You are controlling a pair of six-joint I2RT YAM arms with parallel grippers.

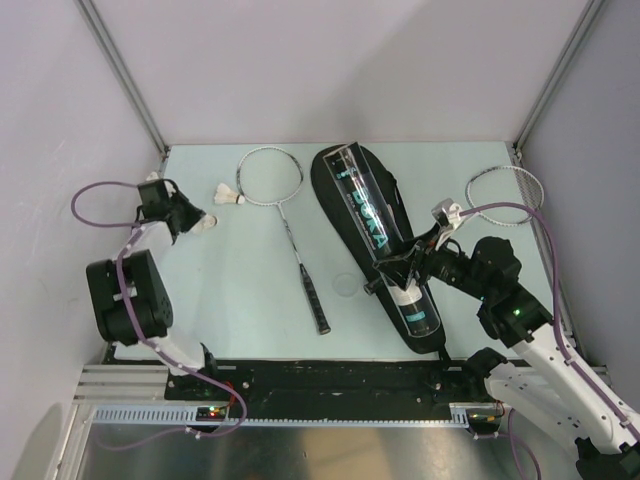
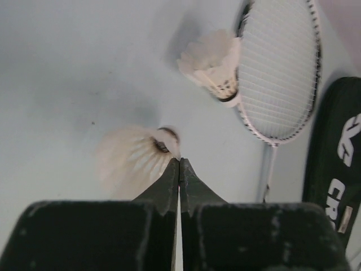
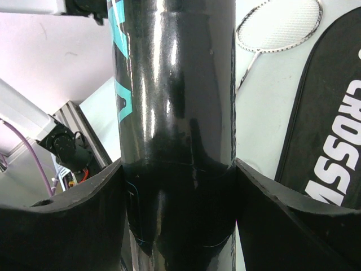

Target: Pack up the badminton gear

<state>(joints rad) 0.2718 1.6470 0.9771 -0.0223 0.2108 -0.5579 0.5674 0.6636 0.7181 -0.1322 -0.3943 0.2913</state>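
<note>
One white shuttlecock (image 2: 132, 161) is held above the table at the tips of my left gripper (image 2: 179, 161). Its jaws are shut, tips touching the cork end. A second shuttlecock (image 2: 211, 68) rests against the head of a silver racquet (image 2: 279, 73). From above, that racquet (image 1: 290, 225) lies at mid-table. The other racquet (image 1: 505, 195) lies at the far right. My right gripper (image 1: 405, 265) is shut on the black tube (image 3: 175, 84), which slants over the black CROSSWAY bag (image 1: 345, 205).
Grey enclosure walls with metal corner posts (image 1: 125, 75) close in the back and sides. A faint round ring (image 1: 345, 287) lies on the table left of the bag. The arm bases and a metal rail (image 1: 330, 385) run along the near edge.
</note>
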